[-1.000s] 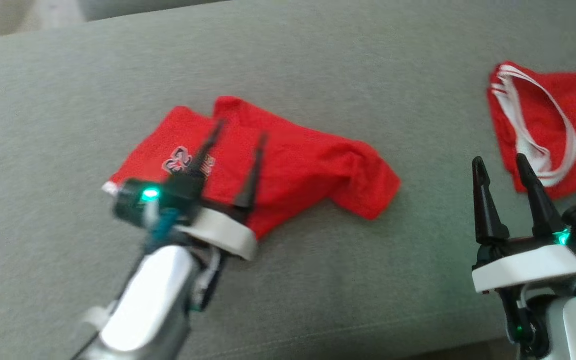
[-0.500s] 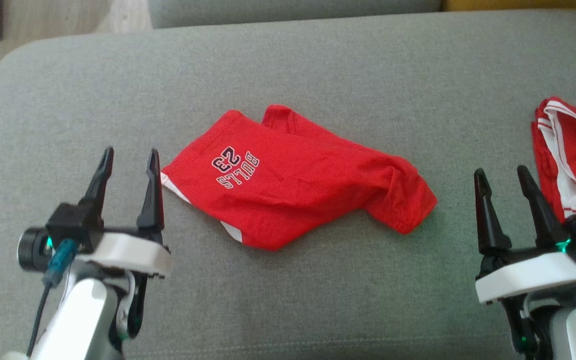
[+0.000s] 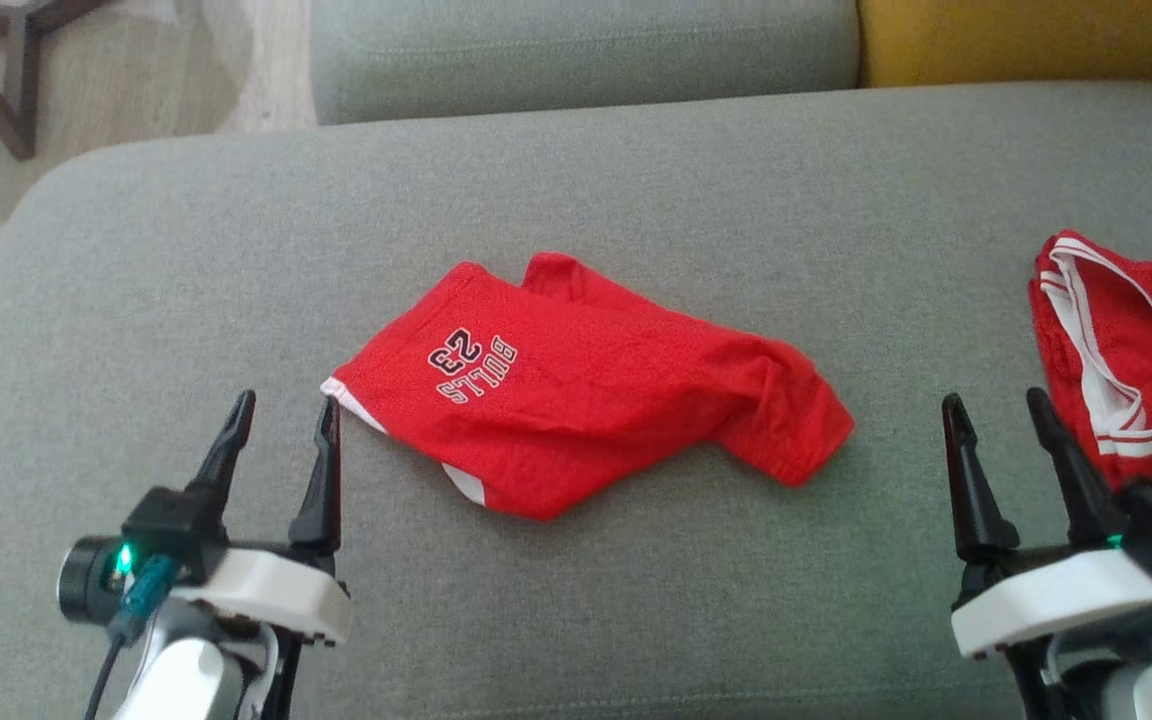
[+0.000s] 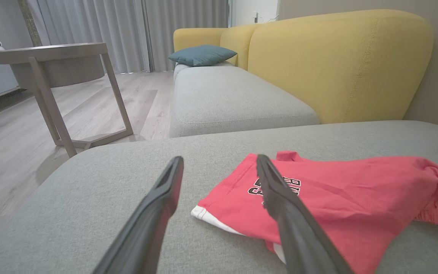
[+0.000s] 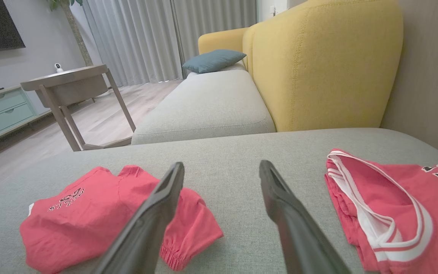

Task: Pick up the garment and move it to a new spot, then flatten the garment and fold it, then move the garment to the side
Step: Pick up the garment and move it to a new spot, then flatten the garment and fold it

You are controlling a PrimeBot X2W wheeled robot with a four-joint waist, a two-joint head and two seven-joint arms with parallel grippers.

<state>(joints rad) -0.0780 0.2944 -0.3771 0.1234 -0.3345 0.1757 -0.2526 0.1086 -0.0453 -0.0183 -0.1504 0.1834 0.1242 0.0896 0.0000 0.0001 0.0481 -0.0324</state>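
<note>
red shorts (image 3: 586, 410) bunched mid cushion (image 3: 636, 200); left tool (image 3: 286, 403) just left of shorts, fingers spread, empty; right tool (image 3: 995, 402) well right of shorts, spread, empty, near jersey (image 3: 1126, 350)

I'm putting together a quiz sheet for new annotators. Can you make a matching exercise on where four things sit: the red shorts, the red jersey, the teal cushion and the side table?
Things
1. red shorts
2. red jersey
3. teal cushion
4. side table

Places
A. standing on the wooden floor
B. at the right end of the grey seat
C. on the farther seat, beside the yellow backrest
D. mid-seat, print facing up

Pairs: 1-D, 2-B, 3-C, 4-A
</note>
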